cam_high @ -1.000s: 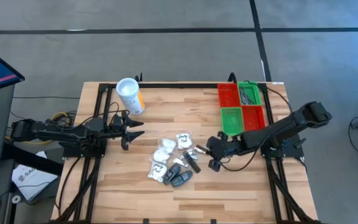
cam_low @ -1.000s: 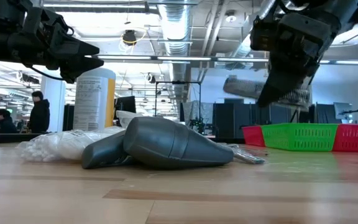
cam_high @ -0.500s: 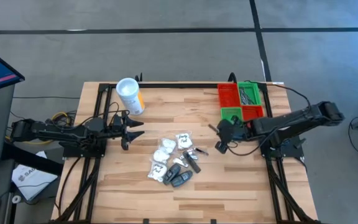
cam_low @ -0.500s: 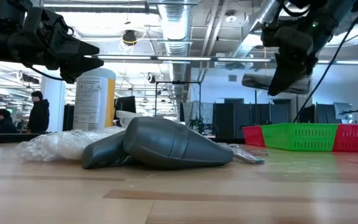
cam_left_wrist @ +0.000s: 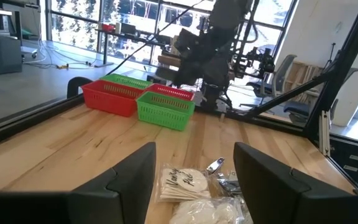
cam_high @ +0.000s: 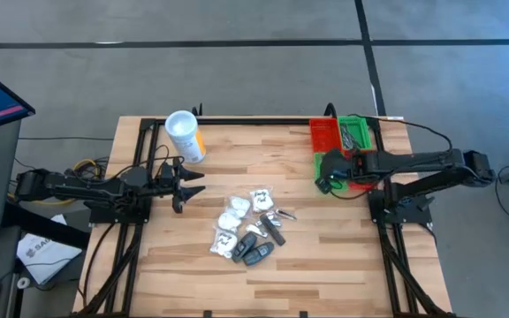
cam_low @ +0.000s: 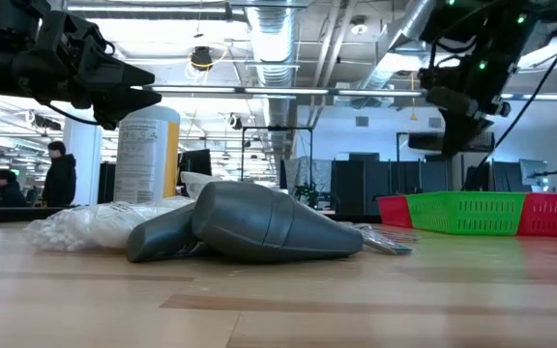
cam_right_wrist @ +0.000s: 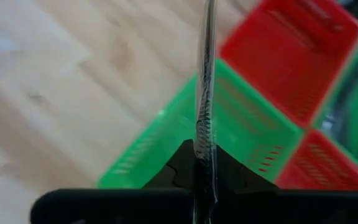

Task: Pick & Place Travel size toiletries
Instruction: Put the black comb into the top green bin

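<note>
The travel size toiletries [cam_high: 250, 227] lie in a loose pile at the table's middle: white clear-wrapped packets [cam_left_wrist: 182, 184] and dark little tubes [cam_low: 259, 224]. My right gripper [cam_high: 329, 174] hangs above the near green bin [cam_right_wrist: 229, 118] of the bin cluster, shut on a thin clear-wrapped packet [cam_right_wrist: 206, 74] seen edge-on. My left gripper [cam_high: 189, 183] waits open and level at the left, pointing toward the pile, with nothing between its fingers [cam_left_wrist: 129, 180]. My right gripper pinches one end of the thin packet [cam_right_wrist: 204, 146] between its two fingers [cam_right_wrist: 182, 163]. The fingers slant down from the table's right side. The packet sticks out ahead of the fingertips, lifted clear above the green bin.
Red and green bins [cam_high: 353, 135] stand together at the far right; one far green bin holds some items. A white canister with a yellow label [cam_high: 185, 135] stands at the far left. Bare wood lies along the near edge [cam_high: 325, 274].
My right gripper has left the pile and swung toward the table's right and far edges, rising a little and turning at the wrist. It carries the thin packet clear of the table to above the bins. The pile has stayed where it was.
</note>
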`<state>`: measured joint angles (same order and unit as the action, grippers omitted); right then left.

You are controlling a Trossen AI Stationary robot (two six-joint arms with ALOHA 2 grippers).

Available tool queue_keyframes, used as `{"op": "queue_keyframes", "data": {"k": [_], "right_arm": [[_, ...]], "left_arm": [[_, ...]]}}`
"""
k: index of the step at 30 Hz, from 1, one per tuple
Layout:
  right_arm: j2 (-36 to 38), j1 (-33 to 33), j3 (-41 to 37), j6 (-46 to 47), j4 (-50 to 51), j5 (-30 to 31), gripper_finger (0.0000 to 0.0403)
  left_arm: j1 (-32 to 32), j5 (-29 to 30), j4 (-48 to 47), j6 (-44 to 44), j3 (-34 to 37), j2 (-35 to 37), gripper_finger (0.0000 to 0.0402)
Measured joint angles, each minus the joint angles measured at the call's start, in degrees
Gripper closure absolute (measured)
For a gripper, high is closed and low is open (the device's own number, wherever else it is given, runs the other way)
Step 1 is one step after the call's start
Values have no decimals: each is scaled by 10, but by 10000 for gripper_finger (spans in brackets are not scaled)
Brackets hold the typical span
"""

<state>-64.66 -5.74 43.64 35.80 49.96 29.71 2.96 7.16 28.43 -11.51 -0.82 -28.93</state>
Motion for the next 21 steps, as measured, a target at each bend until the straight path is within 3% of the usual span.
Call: {"op": "queue_keyframes", "data": {"k": [5, 21], "right_arm": [[0, -64, 0, -15, 16, 21, 396], [0, -303, 0, -160, -28, 12, 400]], "left_arm": [[0, 0, 0, -7, 0, 0, 192], [0, 0, 0, -8, 0, 0, 192]]}}
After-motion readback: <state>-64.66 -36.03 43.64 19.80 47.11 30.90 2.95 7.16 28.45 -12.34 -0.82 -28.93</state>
